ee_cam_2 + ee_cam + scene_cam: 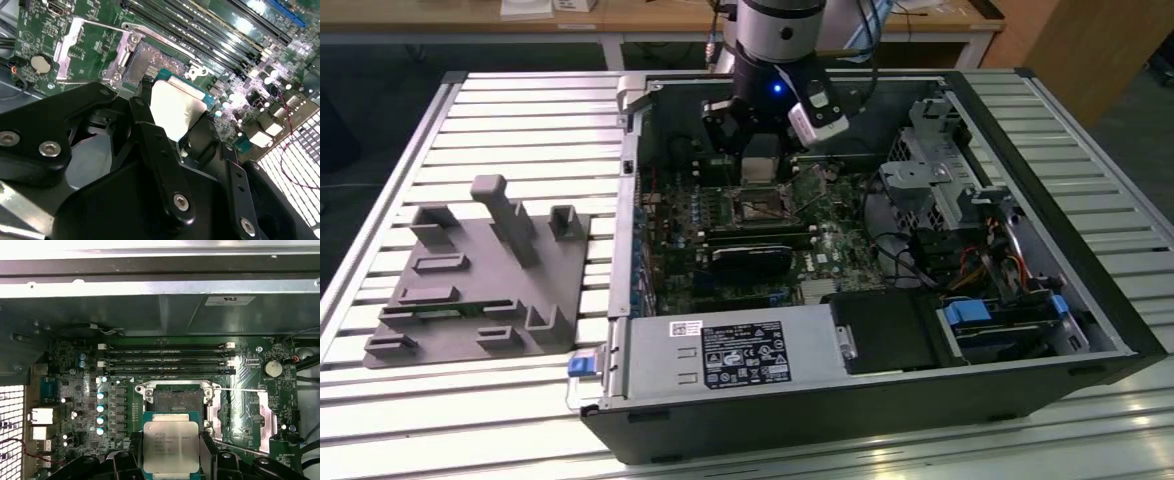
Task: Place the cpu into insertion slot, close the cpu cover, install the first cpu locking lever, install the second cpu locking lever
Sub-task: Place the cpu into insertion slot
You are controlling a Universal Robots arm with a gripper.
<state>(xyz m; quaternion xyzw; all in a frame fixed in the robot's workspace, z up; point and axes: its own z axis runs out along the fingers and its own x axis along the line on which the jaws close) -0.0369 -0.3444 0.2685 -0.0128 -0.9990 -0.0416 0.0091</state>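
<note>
cpu (pixel 171 442) clamped in gripper (pixel 171 452); insertion slot (pixel 177 401) just beside it, uncovered

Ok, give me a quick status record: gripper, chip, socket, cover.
gripper: shut on the chip, gripping two opposite edges
chip: held close to the socket, not yet seated
socket: open, nothing in it
cover: flipped open, lying beside the socket
task steps done: chip picked up
</note>
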